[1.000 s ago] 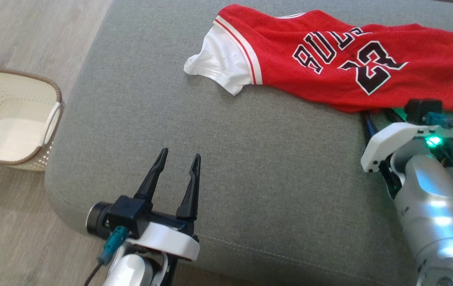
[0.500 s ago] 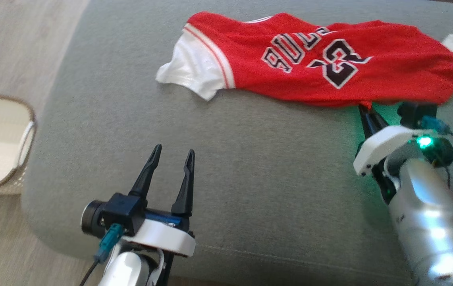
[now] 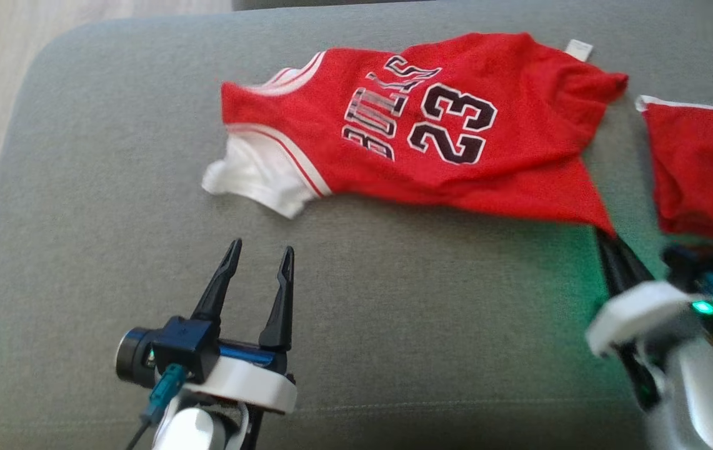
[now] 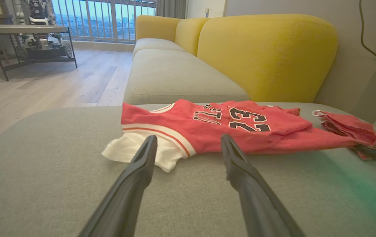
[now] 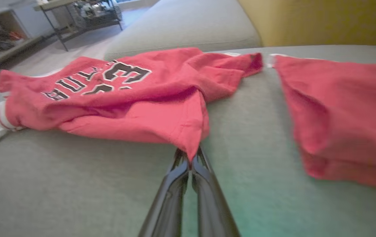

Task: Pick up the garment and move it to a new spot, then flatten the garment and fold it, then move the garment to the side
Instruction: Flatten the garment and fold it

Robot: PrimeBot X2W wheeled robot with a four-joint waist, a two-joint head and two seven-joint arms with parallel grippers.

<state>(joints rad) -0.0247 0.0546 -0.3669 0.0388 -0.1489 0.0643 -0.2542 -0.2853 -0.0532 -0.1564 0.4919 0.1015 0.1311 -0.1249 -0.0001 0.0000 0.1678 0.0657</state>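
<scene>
The garment (image 3: 418, 137) is a red jersey with white sleeves and the number 23, lying crumpled on the grey cushion (image 3: 112, 187). It also lies ahead in the left wrist view as the garment (image 4: 214, 126) and in the right wrist view as the garment (image 5: 135, 95). My right gripper (image 3: 606, 237) is shut on the jersey's near red corner; in its own wrist view the right gripper (image 5: 191, 158) pinches the cloth tip between closed fingers. My left gripper (image 3: 259, 256) stands open over bare cushion, short of the white sleeve (image 3: 256, 178), nothing between its fingers.
A second red cloth (image 3: 700, 169) lies at the right of the cushion, apart from the jersey. A yellow sofa back (image 4: 267, 49) rises behind. Wooden floor (image 4: 43, 85) and a metal-framed table (image 4: 26, 36) lie to the left. Bare cushion spreads near my left gripper.
The head camera has swung right, taking the basket out of view. My right gripper closed on the jersey's near corner and has drawn it out. The left gripper stays open.
</scene>
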